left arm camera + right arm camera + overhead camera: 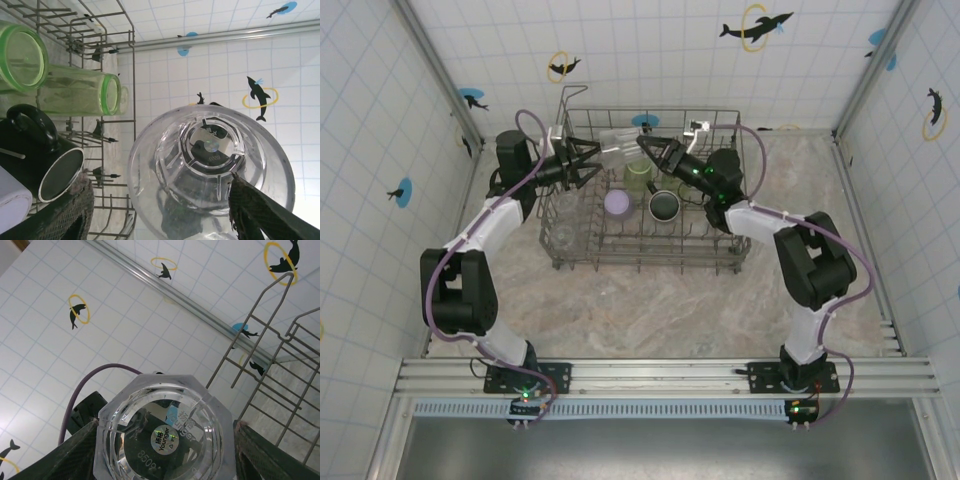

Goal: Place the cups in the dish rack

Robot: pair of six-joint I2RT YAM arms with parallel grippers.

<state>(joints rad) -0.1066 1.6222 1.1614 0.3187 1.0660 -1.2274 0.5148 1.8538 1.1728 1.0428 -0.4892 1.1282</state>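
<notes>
My right claw [647, 150] pinches the glass [617, 148] by its base above the back rows of the rack [650, 262], my left claw [588, 160] spread loosely round its rim — so I'd draw the left away while the right keeps hold, then set it mouth-down between free tines [107, 175].

Wide open across the near table [660, 310]; blocked far-middle by the dish rack [650, 265], packed with cups [618, 203] mid-rows.

Bright, even light; glare glints on the clear faceted glass [162, 405] inside the right gripper [165, 440], whose fingers [75, 452] blur.
</notes>
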